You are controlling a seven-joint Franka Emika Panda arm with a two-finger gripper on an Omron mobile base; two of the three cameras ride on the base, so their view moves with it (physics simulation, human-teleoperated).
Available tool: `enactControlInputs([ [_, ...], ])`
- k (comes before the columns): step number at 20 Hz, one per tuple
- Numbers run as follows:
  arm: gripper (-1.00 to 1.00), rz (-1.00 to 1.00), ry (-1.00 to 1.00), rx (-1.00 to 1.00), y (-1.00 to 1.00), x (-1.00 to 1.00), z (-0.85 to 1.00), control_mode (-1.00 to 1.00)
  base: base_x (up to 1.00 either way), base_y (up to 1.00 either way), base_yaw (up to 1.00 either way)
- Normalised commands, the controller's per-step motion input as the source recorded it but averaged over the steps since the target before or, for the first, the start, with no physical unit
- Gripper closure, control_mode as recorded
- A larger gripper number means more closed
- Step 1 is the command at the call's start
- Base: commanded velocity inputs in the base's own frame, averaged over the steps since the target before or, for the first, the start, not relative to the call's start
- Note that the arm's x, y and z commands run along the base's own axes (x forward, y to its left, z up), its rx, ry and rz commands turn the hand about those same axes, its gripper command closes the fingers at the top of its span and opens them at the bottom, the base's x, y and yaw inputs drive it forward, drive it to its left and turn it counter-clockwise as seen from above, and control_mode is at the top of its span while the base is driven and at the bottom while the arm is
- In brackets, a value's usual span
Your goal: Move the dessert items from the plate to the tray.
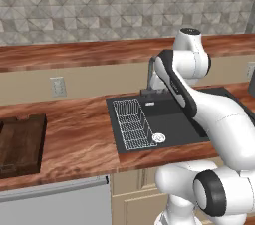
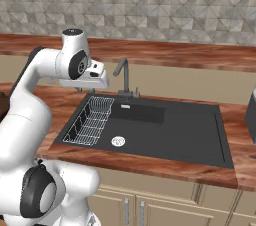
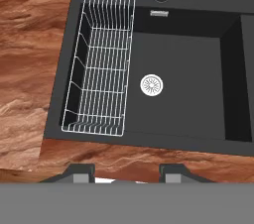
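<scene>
Well left of claw: tray

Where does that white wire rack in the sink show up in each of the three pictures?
Left base view: the wire rack lies at the left end of the sink, near the picture's middle.
Right base view: the rack sits left of middle, below the arm.
Hand view: the rack fills the basin's left side.
Shared landmark: the round drain, just right of the rack.
</scene>
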Motion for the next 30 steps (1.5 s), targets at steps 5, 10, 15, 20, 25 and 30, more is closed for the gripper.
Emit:
enactControlInputs([
  [5, -1.00, 0.00, 0.00, 0.00, 0.00, 0.00, 0.00, 1.00, 0.00, 0.00, -0.01],
  [10, -1.00, 0.00, 0.00, 0.00, 0.00, 0.00, 0.00, 1.00, -0.09, -0.28, -0.20],
  [15, -1.00, 0.00, 0.00, 0.00, 0.00, 0.00, 0.00, 1.00, -0.19, -0.38, -0.41],
  [20, -1.00, 0.00, 0.00, 0.00, 0.00, 0.00, 0.00, 1.00, 0.08, -0.45, -0.13],
  [25, -1.00, 0.00, 0.00, 0.00, 0.00, 0.00, 0.00, 1.00, 0.07, -0.95, 0.09],
  [30, -1.00, 0.00, 0.00, 0.00, 0.00, 0.00, 0.00, 1.00, -0.07, -0.96, 0.07],
])
